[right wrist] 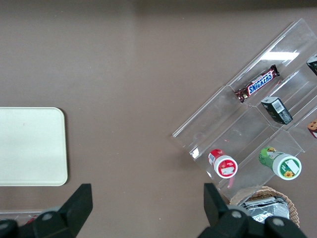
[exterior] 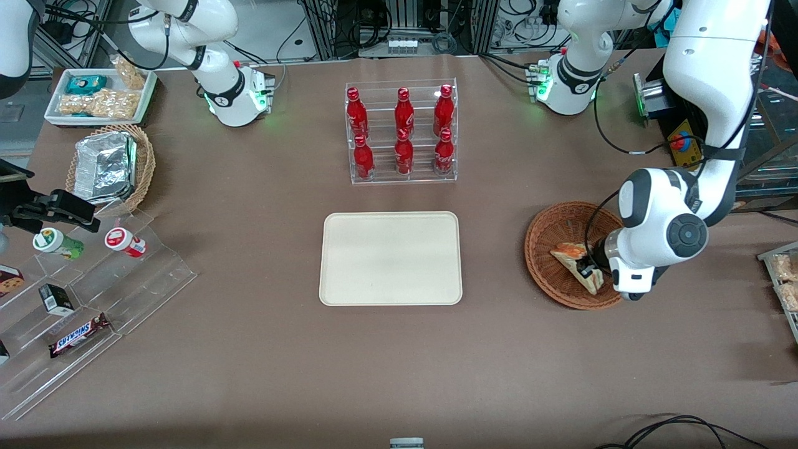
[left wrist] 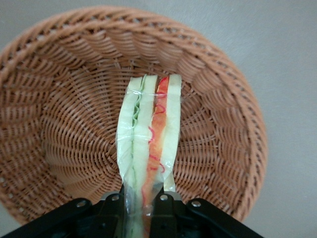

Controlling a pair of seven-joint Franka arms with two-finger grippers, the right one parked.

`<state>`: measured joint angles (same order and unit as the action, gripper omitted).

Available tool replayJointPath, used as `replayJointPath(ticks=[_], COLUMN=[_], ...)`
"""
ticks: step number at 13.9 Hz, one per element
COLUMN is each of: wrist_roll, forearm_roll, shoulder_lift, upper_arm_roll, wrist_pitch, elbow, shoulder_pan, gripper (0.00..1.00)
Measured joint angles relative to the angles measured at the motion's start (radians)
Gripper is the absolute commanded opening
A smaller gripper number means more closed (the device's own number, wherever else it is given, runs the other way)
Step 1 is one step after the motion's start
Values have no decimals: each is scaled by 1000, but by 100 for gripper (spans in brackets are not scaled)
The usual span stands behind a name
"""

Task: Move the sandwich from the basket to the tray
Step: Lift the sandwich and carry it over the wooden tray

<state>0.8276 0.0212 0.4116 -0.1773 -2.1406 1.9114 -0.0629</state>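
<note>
Reddish wicker basket right of frame; gripper inside, pinching sandwich edge; bare table to central tray.

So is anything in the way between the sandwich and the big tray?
Nothing visible. The end effector is shut on the sandwich in the basket, and only bare table lies between there and the tray.

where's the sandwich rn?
In the basket at the working arm's end of the table, beside the tray; the gripper is shut on the sandwich.
</note>
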Motion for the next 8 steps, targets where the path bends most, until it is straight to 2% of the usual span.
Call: replayJointPath(ticks=[4,6,8], wrist_roll=[-2,-2,-1], forearm_roll=[-6,-5,-7], shoulder_lift=[-32,-39,-38], upper_arm_roll=[-13,-20,-25], wrist_pitch=[232,289,287], elbow=[-180,-253,-277], shoulder_pan=[24,91,203], gripper=[5,8,8])
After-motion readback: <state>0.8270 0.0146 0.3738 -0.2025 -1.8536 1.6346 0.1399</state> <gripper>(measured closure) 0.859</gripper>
